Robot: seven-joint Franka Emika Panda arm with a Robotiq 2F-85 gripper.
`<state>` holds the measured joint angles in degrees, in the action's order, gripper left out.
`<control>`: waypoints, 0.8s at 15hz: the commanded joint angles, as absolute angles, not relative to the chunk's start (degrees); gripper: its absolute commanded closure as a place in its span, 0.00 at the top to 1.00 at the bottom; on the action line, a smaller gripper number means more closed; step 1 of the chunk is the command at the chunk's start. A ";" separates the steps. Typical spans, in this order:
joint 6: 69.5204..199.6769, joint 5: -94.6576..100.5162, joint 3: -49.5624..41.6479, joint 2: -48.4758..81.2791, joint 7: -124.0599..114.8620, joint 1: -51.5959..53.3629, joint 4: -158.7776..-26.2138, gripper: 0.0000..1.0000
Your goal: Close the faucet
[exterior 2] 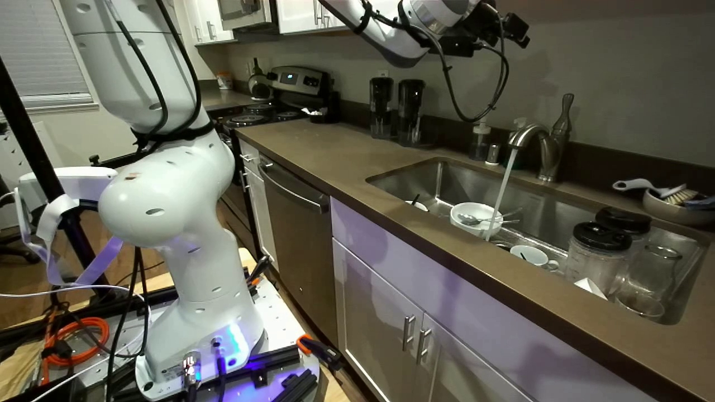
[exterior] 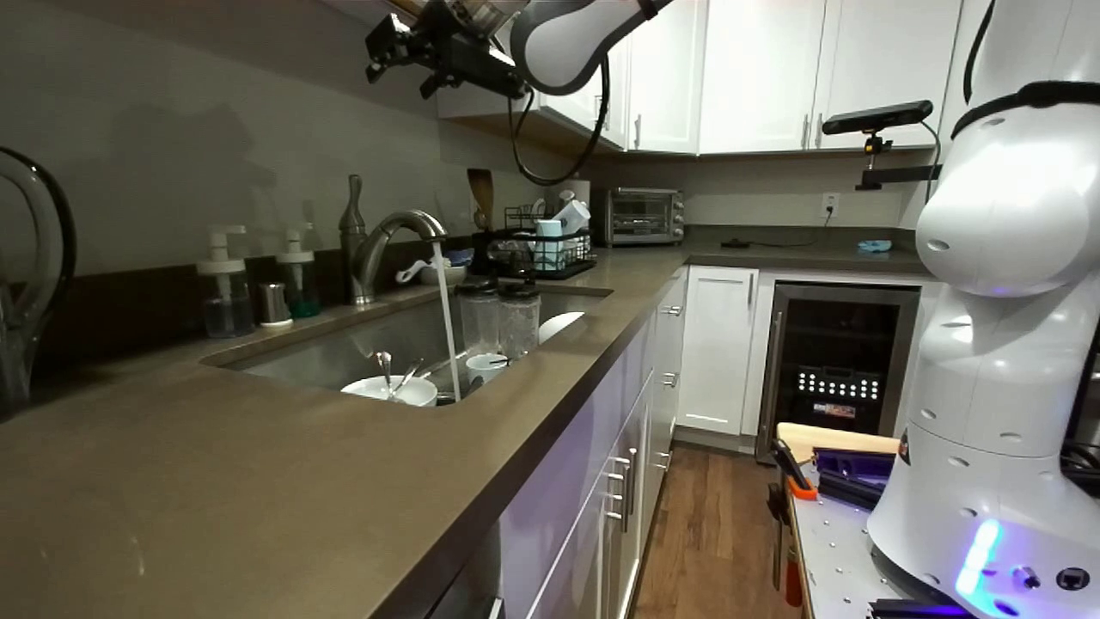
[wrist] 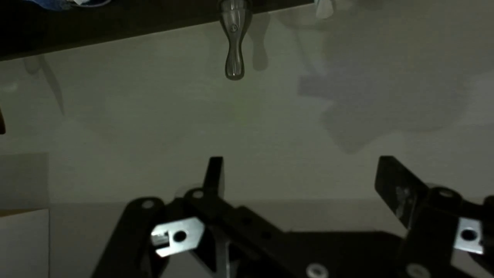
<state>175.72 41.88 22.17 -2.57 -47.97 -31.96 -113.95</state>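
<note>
Wrist view: gripper (wrist: 300, 166) with jaws wide apart; in an exterior view, the running faucet (exterior 2: 549, 152) stands just beyond a sink (exterior 2: 544, 215) holding a bowl (exterior 2: 475, 210) of cutlery (exterior 2: 470, 220) at left and lidded jars (exterior 2: 595, 259) at right.

Brown counter (exterior: 258, 490) runs along a plain grey wall (exterior: 284, 69), dimly lit. White upper cabinets (exterior: 760, 69) hang at the corner; wood floor (exterior: 705, 516) below. In an exterior view, stove (exterior 2: 296, 84) and blind-covered window (exterior 2: 39, 56). Dark glass-fronted appliance (exterior: 838, 344) under the counter, apparently a small fridge.
</note>
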 commanded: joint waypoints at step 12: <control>177.68 39.39 21.40 3.66 -47.14 -32.27 -109.40 1.00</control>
<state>176.18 40.19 21.72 -0.40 -47.90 -31.96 -113.12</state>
